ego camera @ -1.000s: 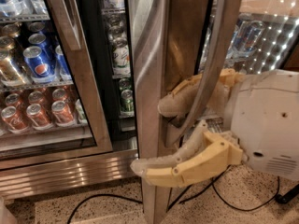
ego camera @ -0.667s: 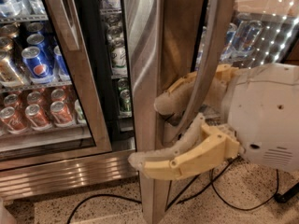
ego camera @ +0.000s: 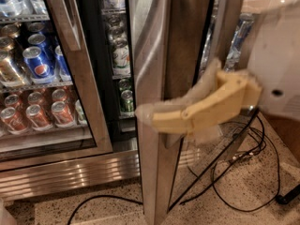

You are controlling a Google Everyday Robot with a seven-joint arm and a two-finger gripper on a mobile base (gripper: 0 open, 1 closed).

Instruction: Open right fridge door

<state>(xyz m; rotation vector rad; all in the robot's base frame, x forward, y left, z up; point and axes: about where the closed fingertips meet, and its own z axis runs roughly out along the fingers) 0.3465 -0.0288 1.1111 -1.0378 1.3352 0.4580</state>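
Note:
The right fridge door (ego camera: 149, 55) has a wide brushed-steel frame and stands swung out toward me, so I see it nearly edge-on. Its long steel bar handle (ego camera: 226, 18) slants down behind the door's edge at the upper right. My tan gripper (ego camera: 187, 115) reaches in from the right at mid height and lies across the door's side frame, its tip at the frame's left edge. It is motion-blurred. Through the gap left of the door, shelves with cans and bottles (ego camera: 122, 64) show inside.
The left glass door (ego camera: 89, 107) is shut in front of blue Pepsi and orange cans, with its own handle (ego camera: 65, 18). My white arm body (ego camera: 276, 69) fills the upper right. Black cables (ego camera: 239, 172) lie on the speckled floor at the lower right.
The right door has stayed about where it was and still covers the centre of the view. My gripper has moved up and left.

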